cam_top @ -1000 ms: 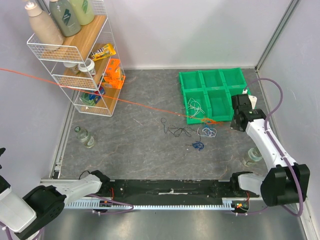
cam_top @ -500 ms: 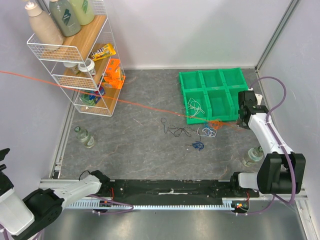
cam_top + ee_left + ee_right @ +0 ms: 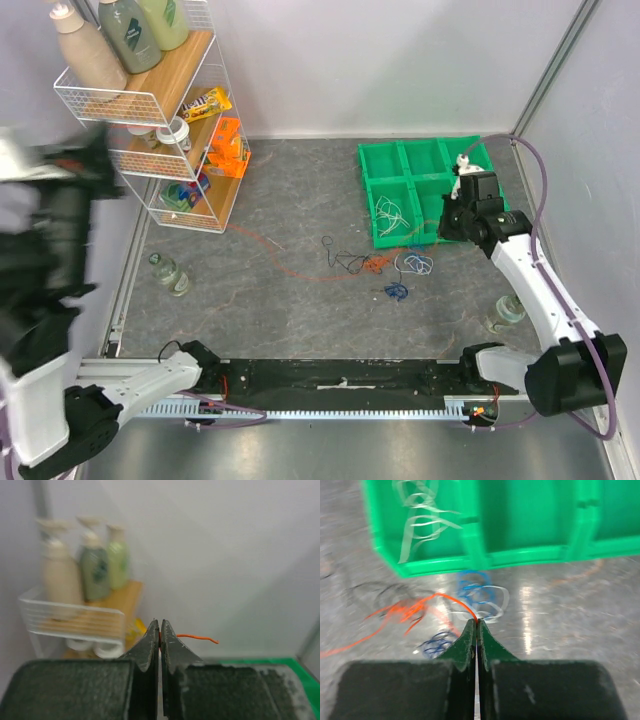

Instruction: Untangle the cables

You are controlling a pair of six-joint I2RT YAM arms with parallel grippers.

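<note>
The grey, marbled surface carries a white wire rack in the upper left of the frame and a green compartment tray in the upper right. A small glass jar stands at the left edge and another glass at the right. In the middle, a thin orange cable trails from left of centre toward the tray, meeting a black cable. Just right of these lie a blue-and-white loop and, below it, a dark blue bunch.
</note>
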